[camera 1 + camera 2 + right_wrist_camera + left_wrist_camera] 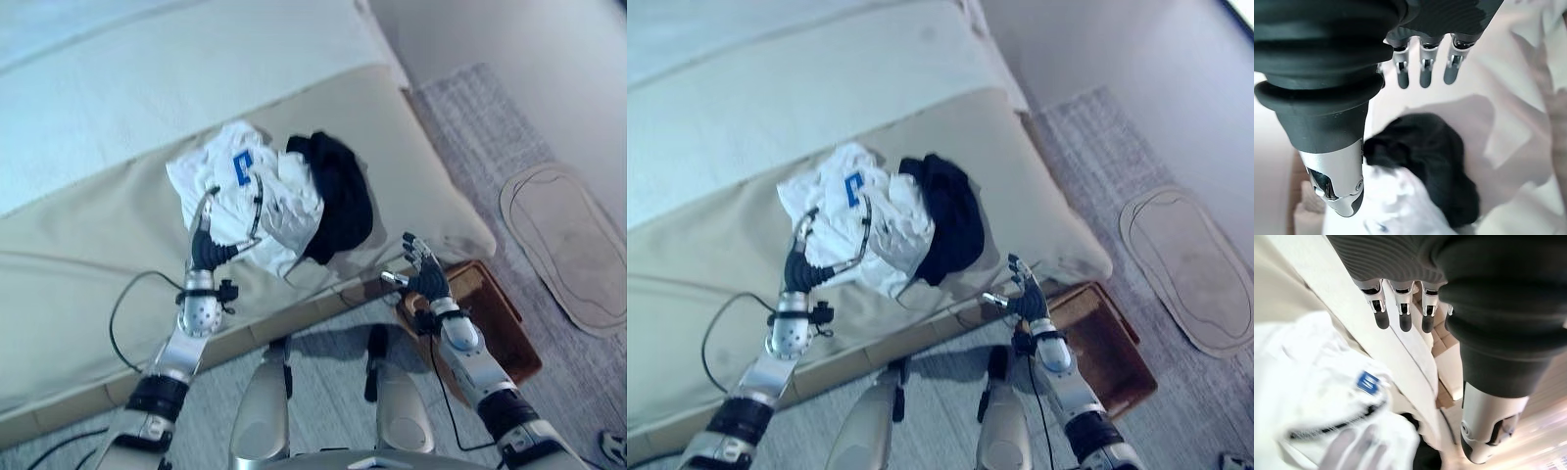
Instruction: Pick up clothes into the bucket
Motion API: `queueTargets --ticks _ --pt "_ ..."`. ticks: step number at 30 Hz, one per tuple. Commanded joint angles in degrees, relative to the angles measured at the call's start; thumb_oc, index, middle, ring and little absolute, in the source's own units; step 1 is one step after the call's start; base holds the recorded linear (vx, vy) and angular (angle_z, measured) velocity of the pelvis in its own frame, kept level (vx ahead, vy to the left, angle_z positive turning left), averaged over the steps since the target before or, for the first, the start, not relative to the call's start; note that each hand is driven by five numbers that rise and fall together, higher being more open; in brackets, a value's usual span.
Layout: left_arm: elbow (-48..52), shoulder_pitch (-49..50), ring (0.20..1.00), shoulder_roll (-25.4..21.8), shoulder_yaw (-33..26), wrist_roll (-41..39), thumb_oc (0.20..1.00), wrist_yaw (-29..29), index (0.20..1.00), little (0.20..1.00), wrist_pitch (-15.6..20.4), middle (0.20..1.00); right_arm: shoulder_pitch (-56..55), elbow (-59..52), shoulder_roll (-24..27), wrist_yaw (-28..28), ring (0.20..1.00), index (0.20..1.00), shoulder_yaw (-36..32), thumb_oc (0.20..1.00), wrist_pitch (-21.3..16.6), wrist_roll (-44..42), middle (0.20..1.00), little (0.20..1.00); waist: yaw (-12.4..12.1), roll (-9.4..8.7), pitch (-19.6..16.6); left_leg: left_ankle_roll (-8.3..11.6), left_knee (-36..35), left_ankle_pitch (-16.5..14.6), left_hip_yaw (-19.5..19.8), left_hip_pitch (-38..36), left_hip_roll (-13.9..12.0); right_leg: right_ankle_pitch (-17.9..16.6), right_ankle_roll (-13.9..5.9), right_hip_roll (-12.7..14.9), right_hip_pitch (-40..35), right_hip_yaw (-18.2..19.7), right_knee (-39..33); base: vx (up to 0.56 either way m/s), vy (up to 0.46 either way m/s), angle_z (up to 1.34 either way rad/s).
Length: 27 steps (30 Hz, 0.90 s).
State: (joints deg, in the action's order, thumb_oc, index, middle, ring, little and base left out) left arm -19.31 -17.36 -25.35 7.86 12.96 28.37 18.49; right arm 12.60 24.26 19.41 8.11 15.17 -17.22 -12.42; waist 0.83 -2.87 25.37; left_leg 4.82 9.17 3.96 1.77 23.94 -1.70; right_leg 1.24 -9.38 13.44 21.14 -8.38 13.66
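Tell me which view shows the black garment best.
The left eye view: the whole black garment lies on the beige cushion against the white shirt. The right eye view matches it, the right wrist view shows it close beyond the open right hand, the left wrist view just an edge.

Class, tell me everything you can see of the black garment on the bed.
The black garment is a dark, soft-looking cloth, bunched in a crumpled heap with no clear shape. It lies on the beige bed cover near the bed's edge, pressed against and partly under the crumpled white garment on its left. Neither hand touches it: the open left hand is at the white garment, and the open right hand hovers off the bed's edge, above the brown box on the floor.
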Motion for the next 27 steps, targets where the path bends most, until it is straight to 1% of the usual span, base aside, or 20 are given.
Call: queueTargets --ticks 1,2,3,4,5,9,12,16,20,22,23,27 --pt "-0.16 -2.21 1.0 -2.25 -1.38 5.23 1.0 6.51 1.0 1.0 -1.22 1.0 0.74 -6.17 -0.01 2.12 1.0 1.0 0.75 1.0 -3.3 -0.27 1.0 1.0 0.78 -3.02 -1.54 -2.41 10.37 -7.59 -1.61 4.5 0.79 -3.77 -0.55 2.78 3.31 -1.13 0.48 -0.08 -0.002 0.12" --pt "-0.99 -4.0 1.0 -2.86 -1.25 6.74 1.0 8.39 1.0 1.0 -2.09 1.0 1.46 -6.6 0.1 2.51 1.0 1.0 0.74 1.0 -3.5 -0.31 1.0 1.0 0.98 -3.01 -1.19 -2.33 11.87 -8.33 -1.46 6.21 0.64 -3.16 -0.4 2.51 4.85 -0.75 1.65 -0.09 0.012 0.06" --pt "-2.29 -7.02 1.0 -3.87 -1.14 9.12 1.0 10.94 1.0 1.0 -3.88 1.0 2.3 -6.96 0.31 2.91 1.0 1.0 0.96 1.0 -3.7 -0.13 1.0 1.0 1.56 -3.18 -0.99 -2.39 12.54 -8.05 -1.3 8.3 0.66 -3.28 -0.26 2.43 7.14 -0.43 2.21 -0.04 0.011 0.05" --pt "-2.5 -7.23 1.0 -3.84 -1.04 9.2 1.0 11.09 1.0 1.0 -3.86 1.0 2.39 -6.91 0.3 2.93 1.0 1.0 0.92 1.0 -3.71 -0.12 1.0 1.0 1.39 -3.1 -1.03 -2.33 13.19 -8.66 -1.34 8.62 0.46 -2.8 -0.25 2.29 7.48 -0.3 2.78 -0.04 0.01 0.0" --pt "-3.39 -9.0 1.0 -4.55 -0.69 10.52 1.0 12.79 1.0 1.0 -4.94 1.0 2.86 -7.16 0.41 3.11 1.0 1.0 0.94 1.0 -3.98 -0.34 1.0 1.0 1.7 -3.13 -0.85 -2.33 14.07 -8.87 -1.16 10.11 0.29 -2.59 -0.17 2.25 8.98 -0.14 3.57 0.0 0.0 0.0" --pt "-6.49 -14.59 1.0 -7.67 -0.22 12.3 1.0 14.57 1.0 1.0 -7.55 1.0 3.47 -8.0 1.31 2.95 1.0 1.0 0.68 1.0 -4.41 -0.95 1.0 1.0 3.01 -3.14 -0.68 -2.37 17.48 -9.83 -1.12 14.57 0.21 -1.66 0.01 1.92 13.33 0.69 6.4 -0.02 0.011 -0.03" --pt "-10.48 -18.84 1.0 -9.01 0.87 12.34 1.0 15.4 1.0 1.0 -8.97 1.0 4.03 -7.82 1.74 2.86 1.0 1.0 0.92 1.0 -4.55 -0.74 1.0 1.0 4.12 -3.26 -0.73 -2.51 19.43 -10.36 -1.07 17.17 0.17 -1.55 0.16 1.6 15.74 1.19 7.7 -0.01 0.015 -0.03" --pt "-14.69 -23.62 1.0 -10.72 3.44 11.7 1.0 14.48 1.0 1.0 -9.76 1.0 4.94 -7.68 2.24 2.73 1.0 1.0 1.14 1.0 -4.85 -0.81 1.0 1.0 5.39 -3.06 -1.09 -2.66 20.99 -10.87 -1.13 19.97 0.17 -1.49 0.13 1.56 18.8 1.89 9.03 0.0 0.023 -0.04" --pt "-16.41 -25.86 1.0 -11.36 5.01 11.71 1.0 13.8 1.0 1.0 -9.45 1.0 5.29 -7.66 2.4 2.37 1.0 1.0 1.07 1.0 -5.1 -0.95 1.0 1.0 6.13 -2.95 -1.52 -2.86 21.72 -11.12 -1.45 21.85 0.18 -1.43 0.19 1.27 21.02 2.54 9.69 0.0 0.036 -0.08" --pt "-16.84 -26.97 1.0 -11.55 6.27 11.74 1.0 13.19 1.0 1.0 -9.09 1.0 5.63 -7.66 2.43 2.37 1.0 1.0 1.08 1.0 -5.24 -0.98 1.0 1.0 6.49 -2.77 -1.81 -2.93 21.98 -11.11 -1.59 22.69 0.3 -1.58 0.13 1.24 22.01 2.78 9.8 0.01 0.036 -0.06" --pt "-17.98 -28.46 1.0 -11.39 8.0 11.57 1.0 12.51 1.0 1.0 -8.59 1.0 5.98 -7.53 2.51 2.32 1.0 1.0 1.11 1.0 -5.42 -1.15 1.0 1.0 6.97 -2.58 -2.1 -3.05 22.06 -11.11 -1.66 23.51 0.35 -1.72 0.12 1.32 23.11 3.08 9.95 0.01 0.026 -0.06" --pt "-18.79 -29.84 1.0 -11.33 10.3 11.94 1.0 10.64 1.0 1.0 -7.87 1.0 6.29 -7.55 2.74 2.1 1.0 1.0 0.87 1.0 -5.76 -1.38 1.0 1.0 7.59 -2.33 -2.74 -3.23 21.89 -11.04 -1.93 24.76 0.71 -1.93 0.01 1.29 24.42 3.66 9.72 0.0 0.025 -0.03"
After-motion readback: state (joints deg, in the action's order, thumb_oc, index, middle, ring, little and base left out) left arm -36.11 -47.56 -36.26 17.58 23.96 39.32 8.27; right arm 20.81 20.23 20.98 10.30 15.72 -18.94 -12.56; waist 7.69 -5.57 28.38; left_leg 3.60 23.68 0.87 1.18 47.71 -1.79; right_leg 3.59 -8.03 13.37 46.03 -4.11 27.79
